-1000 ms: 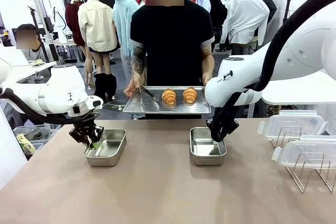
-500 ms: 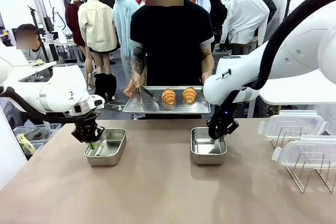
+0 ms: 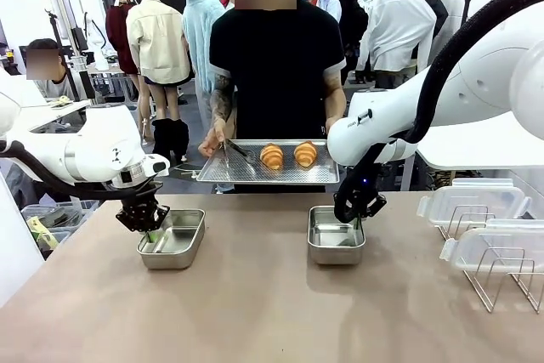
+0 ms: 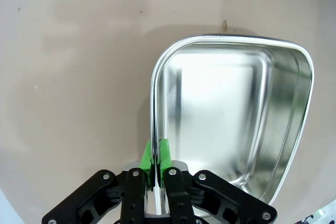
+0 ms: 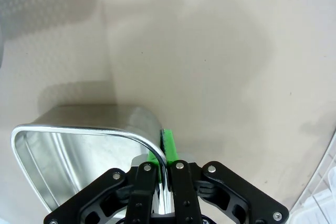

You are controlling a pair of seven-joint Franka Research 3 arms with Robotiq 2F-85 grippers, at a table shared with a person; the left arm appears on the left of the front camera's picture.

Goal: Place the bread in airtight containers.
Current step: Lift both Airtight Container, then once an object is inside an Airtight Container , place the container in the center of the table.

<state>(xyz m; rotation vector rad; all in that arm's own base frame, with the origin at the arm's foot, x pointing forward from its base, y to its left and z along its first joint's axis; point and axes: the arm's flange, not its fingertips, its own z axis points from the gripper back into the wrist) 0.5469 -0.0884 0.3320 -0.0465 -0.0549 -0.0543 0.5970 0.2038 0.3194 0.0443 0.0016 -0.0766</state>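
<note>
Two golden-brown croissants (image 3: 272,156) (image 3: 305,154) lie on a perforated tray (image 3: 246,172) that a person holds at the table's far edge. Two steel tins stand on the table, both with nothing inside. My left gripper (image 3: 147,227) is shut on the left rim of the left tin (image 3: 174,244); in the left wrist view the green pads (image 4: 163,153) pinch the rim of that tin (image 4: 231,114). My right gripper (image 3: 355,217) is shut on the right rim of the right tin (image 3: 331,240); in the right wrist view the pads (image 5: 169,142) clamp that tin's wall (image 5: 89,121).
The person's hand holds tongs (image 3: 235,151) over the tray's left part. At the right, two translucent lids (image 3: 472,200) (image 3: 497,244) rest on wire racks (image 3: 501,282). Bare tabletop (image 3: 255,312) stretches between and in front of the tins.
My left gripper's fingers have drawn together on the left tin's rim. The person's tray has shifted slightly left. The tins have hardly moved.
</note>
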